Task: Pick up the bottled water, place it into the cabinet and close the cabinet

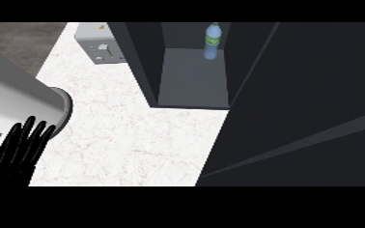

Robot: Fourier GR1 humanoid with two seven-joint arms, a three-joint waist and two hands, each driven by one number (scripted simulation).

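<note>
Bottled water (212, 40): stands upright inside the cabinet, long axis vertical, blue cap at the top, at the back right of the compartment, close to its right wall.
Label: a green band wraps the bottle below its neck; it carries pale marks, but no word on it can be read from here.
Cabinet (192, 84): dark, open toward the view, with a grey floor inside on which the bottle rests; its left wall is a dark upright panel.
Cabinet door (292, 106): probably the large dark slab filling the right side of the view, swung outward; its edges are hard to separate from the cabinet body.
Left hand (22, 147): black, at the lower left edge, fingers straight and spread, pointing up; it touches nothing and is well apart from the bottle.
Right hand: no part of it shows.
Counter (135, 140): white marbled top, running from the cabinet's foot to the lower edge.
Grey box (100, 43): sits on the counter just left of the cabinet, with a small yellow mark near its top, too small to read.
Large object: a grey-white cylinder with a curved grey rim at the left, beside the left hand.
</note>
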